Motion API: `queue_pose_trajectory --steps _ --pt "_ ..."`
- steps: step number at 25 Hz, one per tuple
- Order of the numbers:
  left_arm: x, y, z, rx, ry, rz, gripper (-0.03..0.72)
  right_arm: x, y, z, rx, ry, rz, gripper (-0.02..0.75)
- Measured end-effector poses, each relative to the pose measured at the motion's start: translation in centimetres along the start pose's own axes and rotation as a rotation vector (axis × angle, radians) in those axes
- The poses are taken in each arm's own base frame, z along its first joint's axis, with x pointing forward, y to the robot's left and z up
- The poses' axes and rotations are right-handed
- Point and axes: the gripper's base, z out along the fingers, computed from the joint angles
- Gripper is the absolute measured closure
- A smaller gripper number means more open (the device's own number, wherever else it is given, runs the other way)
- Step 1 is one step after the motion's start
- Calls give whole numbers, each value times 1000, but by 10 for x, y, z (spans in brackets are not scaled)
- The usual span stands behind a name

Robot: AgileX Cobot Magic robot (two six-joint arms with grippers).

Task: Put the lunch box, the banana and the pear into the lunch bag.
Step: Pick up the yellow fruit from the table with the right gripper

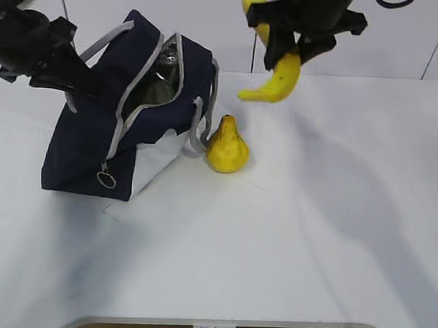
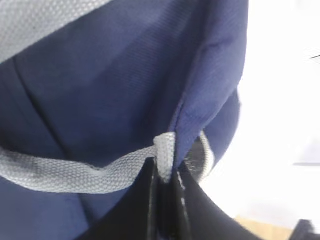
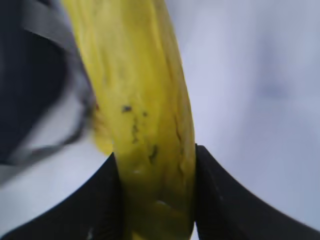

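Aloft, right gripper pinches banana right of lunch bag. Left gripper clamped on grey handle, bag tilted open. Pear on table beside bag. Lunch box not discernible; bag interior shadowed.

Navy-and-white lunch bag, brown-specked yellow banana, yellow pear

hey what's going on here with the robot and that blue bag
The right gripper holds the banana in the air, to the right of the open lunch bag. The left gripper is pinched on the bag's grey handle. The pear sits on the table beside the bag. Whether the lunch box is inside isn't clear.
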Motion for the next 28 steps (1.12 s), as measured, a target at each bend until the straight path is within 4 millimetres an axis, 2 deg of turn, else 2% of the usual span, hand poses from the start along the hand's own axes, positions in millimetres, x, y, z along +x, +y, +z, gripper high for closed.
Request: queue_pose_trajectory --steps 4,7,9,18,23,28 --pt "-1 -6 0 71 -8 -41 680 -9 19 -23 -190 -56 54 428" --pt "-2 -9 0 99 -24 -62 680 -12 30 -26 -317 -82 77 428" --pt "-3 -10 -1 112 -30 -71 680 -16 36 -21 -390 -104 95 428" --pt "-7 -16 -2 178 -72 -120 680 -34 44 52 -556 -173 241 428" --pt "-10 -17 -3 206 -93 -143 680 -32 48 85 -639 -154 237 428" --pt "-14 -14 -8 234 -132 -183 680 -25 48 111 -639 -101 204 428"
